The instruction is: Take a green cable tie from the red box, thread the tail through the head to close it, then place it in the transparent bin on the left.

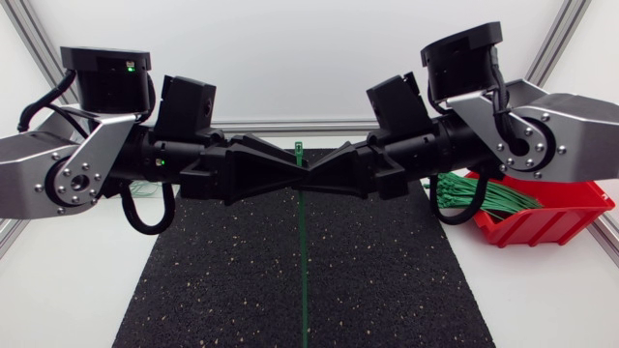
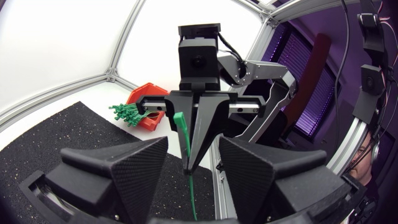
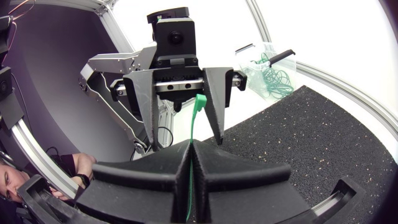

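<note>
A green cable tie (image 1: 303, 251) hangs straight down over the black mat, its head (image 1: 299, 147) uppermost. My right gripper (image 1: 311, 174) is shut on the tie just below the head, and in its own wrist view the strap runs between its closed fingers (image 3: 211, 171). My left gripper (image 1: 293, 174) faces it tip to tip. Its fingers (image 2: 124, 171) stand apart on either side of the tie's head (image 3: 200, 101) without touching it. The red box (image 1: 546, 217) with several green ties sits at the right. The transparent bin (image 3: 267, 68) holds looped green ties.
The black speckled mat (image 1: 387, 280) covers the middle of the table. Aluminium frame posts (image 1: 34, 43) stand at the back corners. In the head view my left arm hides most of the bin.
</note>
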`<state>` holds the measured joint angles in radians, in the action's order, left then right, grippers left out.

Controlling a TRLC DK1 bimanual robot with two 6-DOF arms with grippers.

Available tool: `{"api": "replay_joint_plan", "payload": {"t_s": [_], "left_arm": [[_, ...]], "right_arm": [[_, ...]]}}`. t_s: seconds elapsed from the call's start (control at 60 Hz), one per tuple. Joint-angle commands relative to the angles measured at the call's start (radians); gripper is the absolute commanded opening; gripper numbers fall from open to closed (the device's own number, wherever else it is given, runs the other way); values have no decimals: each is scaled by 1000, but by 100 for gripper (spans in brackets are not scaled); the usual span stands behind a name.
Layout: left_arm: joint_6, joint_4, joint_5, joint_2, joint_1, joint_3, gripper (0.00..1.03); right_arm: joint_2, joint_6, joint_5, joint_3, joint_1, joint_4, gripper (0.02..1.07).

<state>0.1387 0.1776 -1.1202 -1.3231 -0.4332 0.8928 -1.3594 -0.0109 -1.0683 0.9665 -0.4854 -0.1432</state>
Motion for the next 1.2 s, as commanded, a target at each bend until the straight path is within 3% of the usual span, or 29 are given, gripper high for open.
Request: {"api": "replay_joint_plan", "payload": {"t_s": [0.0, 0.633, 0.8, 1.183], "left_arm": [[25, 17, 2, -14, -4, -9, 54], [44, 43, 13, -14, 22, -14, 41], [44, 48, 31, -18, 21, -15, 26], [45, 51, 39, -27, 10, -15, 24]], "right_arm": [[11, 77, 7, -46, -7, 51, 8], [23, 121, 8, -64, 28, 93, 8], [19, 123, 8, -63, 27, 93, 8], [22, 126, 8, -66, 27, 97, 8]]}}
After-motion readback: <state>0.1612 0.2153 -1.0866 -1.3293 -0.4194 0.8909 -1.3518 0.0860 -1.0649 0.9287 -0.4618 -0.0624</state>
